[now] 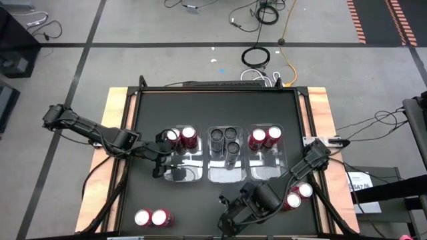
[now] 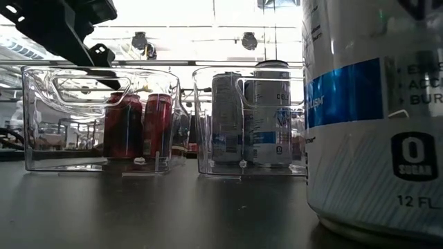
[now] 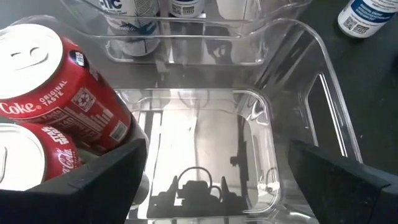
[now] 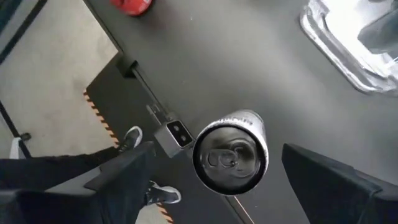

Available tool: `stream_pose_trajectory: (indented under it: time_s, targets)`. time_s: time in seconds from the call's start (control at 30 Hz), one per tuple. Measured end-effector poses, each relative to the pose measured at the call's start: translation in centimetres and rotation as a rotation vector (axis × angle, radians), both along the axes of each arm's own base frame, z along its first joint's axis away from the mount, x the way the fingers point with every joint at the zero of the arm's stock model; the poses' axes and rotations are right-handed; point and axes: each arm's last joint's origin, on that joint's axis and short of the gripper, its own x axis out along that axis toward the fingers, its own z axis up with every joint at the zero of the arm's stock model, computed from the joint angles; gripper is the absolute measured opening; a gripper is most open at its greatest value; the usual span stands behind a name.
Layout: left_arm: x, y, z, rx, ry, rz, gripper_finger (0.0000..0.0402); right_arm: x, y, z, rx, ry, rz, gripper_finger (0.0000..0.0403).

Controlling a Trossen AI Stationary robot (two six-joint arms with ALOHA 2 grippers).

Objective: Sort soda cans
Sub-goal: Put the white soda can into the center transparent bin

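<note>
As bins hold four red cans (image 1: 183, 138), perhaps three grey cans (image 1: 225, 139).

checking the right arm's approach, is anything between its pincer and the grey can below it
Nothing visible. The right pincer hangs open directly over the grey can, one finger on each side, with a small camera right beside it.
</note>
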Motion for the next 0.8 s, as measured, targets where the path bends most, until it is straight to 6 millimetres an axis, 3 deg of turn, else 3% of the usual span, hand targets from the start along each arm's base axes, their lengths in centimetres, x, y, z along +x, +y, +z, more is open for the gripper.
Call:
stream_pose_trajectory:
  time_s: [0.53, 0.8]
  targets:
    - [0.0, 0.0, 0.0, 0.014, 0.001, -0.023, 0.0393, 1.0, 2.1, -4.4, -0.086, 0.084, 0.062, 0.0345]
    - [0.0, 0.0, 0.0, 0.017, -0.001, -0.027, 0.0393, 0.9, 2.0, -5.2, -0.111, 0.131, 0.055, 0.0345]
